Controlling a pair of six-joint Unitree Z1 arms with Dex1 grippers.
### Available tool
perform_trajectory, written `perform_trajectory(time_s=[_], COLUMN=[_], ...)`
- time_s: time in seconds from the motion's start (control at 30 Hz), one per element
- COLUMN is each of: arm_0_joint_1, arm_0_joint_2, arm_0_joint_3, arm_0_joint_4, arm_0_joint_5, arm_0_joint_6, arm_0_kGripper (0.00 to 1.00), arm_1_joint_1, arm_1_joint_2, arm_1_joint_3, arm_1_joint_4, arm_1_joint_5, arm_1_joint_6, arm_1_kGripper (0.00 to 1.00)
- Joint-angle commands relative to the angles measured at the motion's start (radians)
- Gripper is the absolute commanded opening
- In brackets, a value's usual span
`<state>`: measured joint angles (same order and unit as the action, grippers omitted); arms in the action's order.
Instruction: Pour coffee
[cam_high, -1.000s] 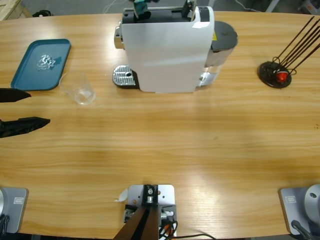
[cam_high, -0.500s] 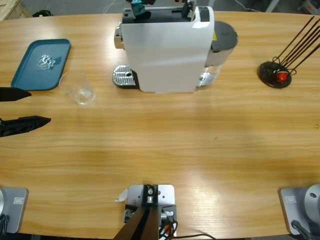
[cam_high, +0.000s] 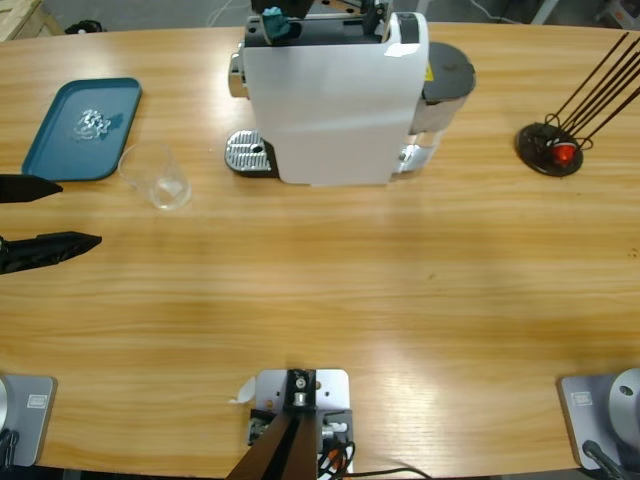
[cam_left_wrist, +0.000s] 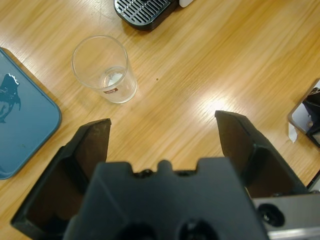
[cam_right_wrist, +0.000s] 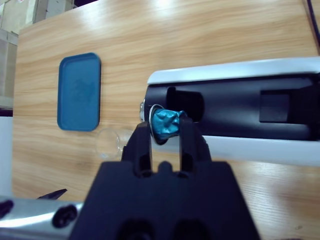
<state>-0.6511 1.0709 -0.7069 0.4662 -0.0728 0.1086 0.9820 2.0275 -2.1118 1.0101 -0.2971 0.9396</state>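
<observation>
Right pincer (cam_right_wrist: 165, 131) gripping teal capsule (cam_right_wrist: 164, 123), above coffee machine (cam_high: 335, 100)

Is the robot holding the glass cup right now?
No, the glass cup stands alone on the table, ahead of the open left gripper.

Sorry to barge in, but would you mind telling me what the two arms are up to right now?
The right gripper holds a teal capsule over the top of the white coffee machine, at its black slot. The left gripper hangs open over the table, short of the clear glass, which stands empty beside the blue tray and not yet on the machine's drip grille. No coffee shows yet.
</observation>
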Motion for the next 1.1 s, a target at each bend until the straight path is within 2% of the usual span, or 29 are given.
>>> perform_trajectory(time_s=[0.03, 0.13, 0.17, 0.3, 0.33, 0.43, 0.53, 0.63, 0.73, 0.8, 0.83, 0.9, 0.97, 1.0, 1.03, 1.07, 1.1], arm_0_joint_1=[-0.001, -0.001, -0.001, -0.001, -0.001, -0.001, -0.001, -0.001, -0.001, -0.001, -0.001, -0.001, -0.001, -0.001, -0.001, -0.001, -0.001], arm_0_joint_2=[-0.018, -0.022, -0.023, -0.023, -0.023, -0.022, -0.022, -0.028, -0.046, -0.055, -0.056, -0.057, -0.060, -0.060, -0.061, -0.061, -0.059], arm_0_joint_3=[0.038, 0.038, 0.038, 0.038, 0.038, 0.038, 0.038, 0.033, 0.025, 0.017, 0.015, 0.009, -0.003, -0.009, -0.014, -0.020, -0.024], arm_0_joint_4=[-0.012, -0.011, -0.011, -0.011, -0.011, -0.011, -0.012, -0.011, -0.010, -0.004, -0.001, 0.004, 0.014, 0.019, 0.022, 0.025, 0.027], arm_0_joint_5=[-0.012, -0.013, -0.012, -0.012, -0.012, -0.012, -0.012, -0.011, -0.010, -0.010, -0.011, -0.012, -0.013, -0.013, -0.013, -0.013, -0.013], arm_0_joint_6=[-0.013, -0.014, -0.014, -0.013, -0.013, -0.014, -0.014, -0.012, -0.010, -0.007, -0.005, -0.002, 0.000, 0.001, 0.003, 0.005, 0.005], arm_0_kGripper=[0.908, 0.908, 0.908, 0.908, 0.908, 0.908, 0.908, 0.908, 0.908, 0.908, 0.908, 0.908, 0.908, 0.908, 0.908, 0.908, 0.908], arm_1_joint_1=[-0.013, -0.013, -0.014, -0.020, -0.020, -0.021, 0.016, 0.116, 0.207, 0.225, 0.225, 0.225, 0.225, 0.225, 0.225, 0.225, 0.225], arm_1_joint_2=[0.054, 0.057, 0.058, 0.059, 0.059, 0.056, 0.057, 0.052, 0.012, -0.038, -0.069, -0.152, -0.232, -0.283, -0.344, -0.409, -0.477], arm_1_joint_3=[0.051, 0.055, 0.056, 0.053, 0.049, 0.028, -0.056, -0.131, -0.163, -0.144, -0.126, -0.029, 0.068, 0.135, 0.216, 0.301, 0.387], arm_1_joint_4=[-0.010, -0.010, -0.010, 0.005, 0.010, 0.018, -0.002, -0.040, 0.104, 0.250, 0.274, 0.269, 0.264, 0.246, 0.213, 0.176, 0.134], arm_1_joint_5=[-0.007, -0.013, -0.015, -0.008, -0.012, -0.044, -0.039, 0.085, 0.139, 0.183, 0.183, 0.180, 0.161, 0.141, 0.113, 0.086, 0.064], arm_1_joint_6=[0.023, 0.033, 0.033, 0.050, 0.053, 0.018, -0.105, -0.308, -0.409, -0.434, -0.432, -0.414, -0.372, -0.339, -0.307, -0.280, -0.264], arm_1_kGripper=[0.096, 0.132, 0.173, 0.800, 0.906, 0.997, 1.000, 0.996, 1.000, 1.000, 0.999, 0.914, 0.884, 0.814, 0.668, 0.622, 0.619])
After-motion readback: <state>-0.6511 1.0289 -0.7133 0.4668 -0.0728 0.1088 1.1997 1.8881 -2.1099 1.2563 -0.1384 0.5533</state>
